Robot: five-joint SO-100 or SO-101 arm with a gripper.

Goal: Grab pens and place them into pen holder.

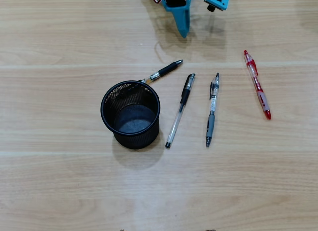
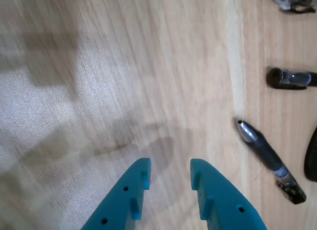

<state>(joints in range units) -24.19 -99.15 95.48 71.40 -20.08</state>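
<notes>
Overhead view: gripper [image 1: 183, 28] empty near the far edge; pen holder [image 1: 131, 114] empty, the four pens on the table. Wrist view: jaws parted — short black pen [image 2: 270, 153] just right of the fingertips, probably nearest. We swing right, straddle its barrel.

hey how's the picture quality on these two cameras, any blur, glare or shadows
Overhead view: sharp and evenly lit, soft shadows under the pen holder and the gripper. Wrist view: no motion blur on the wood grain, pale glare on the table at left, faint gripper shadows.
</notes>
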